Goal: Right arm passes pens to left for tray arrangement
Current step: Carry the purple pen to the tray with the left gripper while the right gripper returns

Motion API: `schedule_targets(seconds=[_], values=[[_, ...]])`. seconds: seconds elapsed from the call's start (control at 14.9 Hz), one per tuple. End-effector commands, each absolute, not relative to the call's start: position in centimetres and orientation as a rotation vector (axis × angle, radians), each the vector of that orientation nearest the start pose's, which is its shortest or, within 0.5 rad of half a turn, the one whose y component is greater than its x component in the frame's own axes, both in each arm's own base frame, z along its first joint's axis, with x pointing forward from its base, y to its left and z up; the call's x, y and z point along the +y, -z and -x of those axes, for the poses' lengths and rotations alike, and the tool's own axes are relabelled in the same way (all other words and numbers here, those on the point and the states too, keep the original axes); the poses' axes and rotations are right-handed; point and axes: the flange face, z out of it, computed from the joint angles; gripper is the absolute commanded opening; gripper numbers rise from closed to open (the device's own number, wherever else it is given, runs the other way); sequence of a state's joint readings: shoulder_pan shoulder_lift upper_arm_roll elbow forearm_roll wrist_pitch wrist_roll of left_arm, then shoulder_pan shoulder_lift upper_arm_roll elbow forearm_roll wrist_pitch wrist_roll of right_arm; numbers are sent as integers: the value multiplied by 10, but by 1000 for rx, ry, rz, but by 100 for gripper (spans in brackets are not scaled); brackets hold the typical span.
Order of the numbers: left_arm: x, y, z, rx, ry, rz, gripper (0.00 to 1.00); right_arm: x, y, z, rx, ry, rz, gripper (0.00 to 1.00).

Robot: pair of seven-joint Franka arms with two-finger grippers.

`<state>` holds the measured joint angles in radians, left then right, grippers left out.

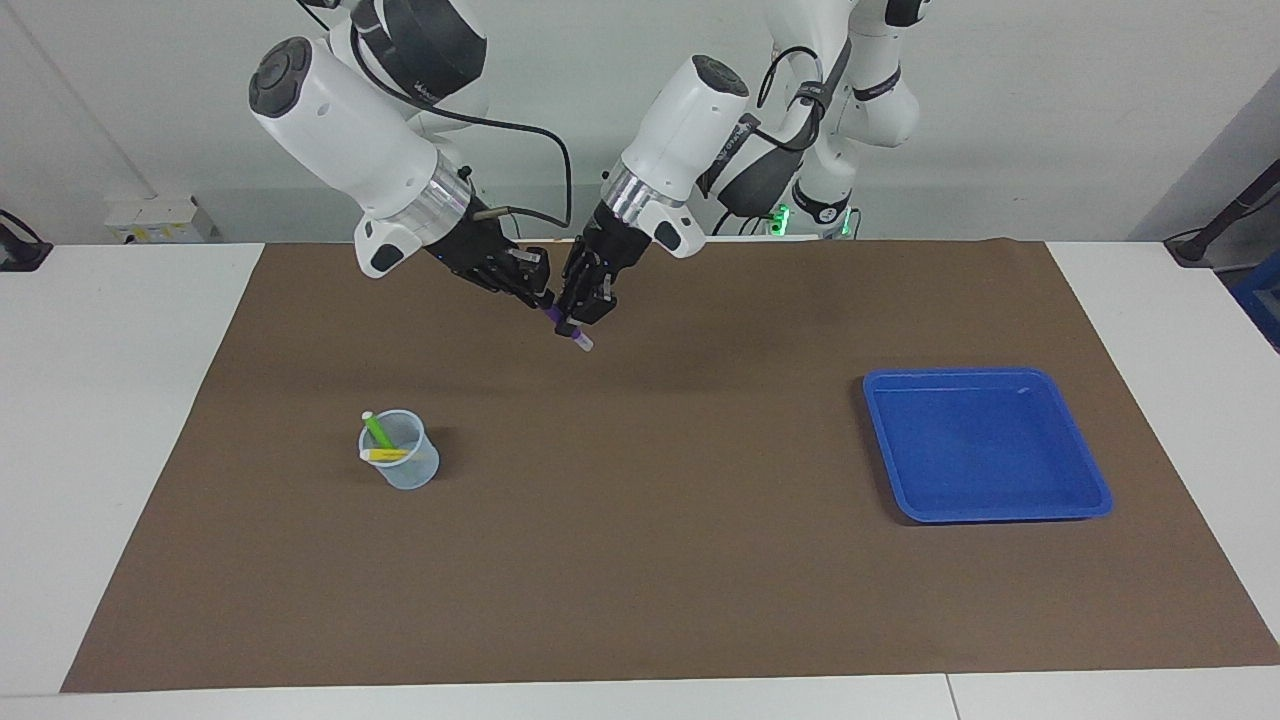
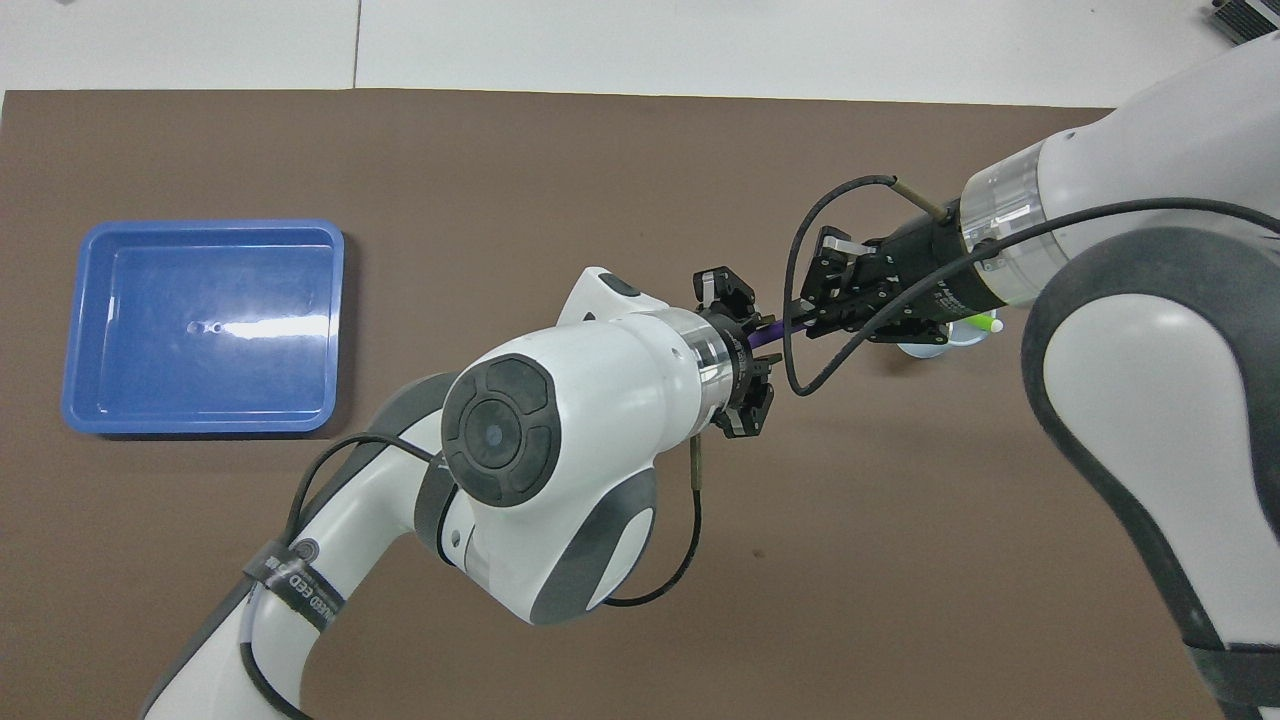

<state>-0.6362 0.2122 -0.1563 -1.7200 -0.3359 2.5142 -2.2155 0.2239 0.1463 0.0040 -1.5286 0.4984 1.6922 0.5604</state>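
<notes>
Above the brown table mat [image 1: 650,560], the right arm's black gripper [image 1: 541,293] pinches one end of a slim purple marker pen [image 1: 566,327], and the left arm's black gripper [image 1: 580,318] is closing on the same pen lower down. Green [image 1: 378,432] and yellow [image 1: 388,455] pens stand in a small translucent cup [image 1: 405,470]; the shallow blue plastic tray [image 1: 1090,470] lies on the mat toward the left arm's end.

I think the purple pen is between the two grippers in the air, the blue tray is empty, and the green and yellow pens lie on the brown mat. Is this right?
Not quite: the green pen and yellow pen stand in the small clear cup, not on the mat, as the facing view shows. The rest is right.
</notes>
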Motion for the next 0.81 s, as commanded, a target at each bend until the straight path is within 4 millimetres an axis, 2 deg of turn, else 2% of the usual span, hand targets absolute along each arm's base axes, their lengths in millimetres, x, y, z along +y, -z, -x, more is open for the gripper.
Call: schedule_targets(seconds=[0.0,0.2,0.54,0.6,0.67,0.74], values=[[-461,-529,-475,1856,336,-1722,19,179,-585,-578,523,-232,2590,8],[-461,-530,-475,1854,333,-1721,0,178,-585,-578,524,-233,2590,8],[-460,-530,-477,1853,323,-1730,0,177,-585,-579,520,-231,2590,9],[-458,-530,-478,1844,306,-1742,0,177,-584,-579,520,-230,2593,28],[-457,-531,-480,1823,278,-1768,0,176,-584,-579,520,-227,2599,55],[-456,-530,-481,1812,265,-1784,0,174,-584,-580,524,-227,2602,73]])
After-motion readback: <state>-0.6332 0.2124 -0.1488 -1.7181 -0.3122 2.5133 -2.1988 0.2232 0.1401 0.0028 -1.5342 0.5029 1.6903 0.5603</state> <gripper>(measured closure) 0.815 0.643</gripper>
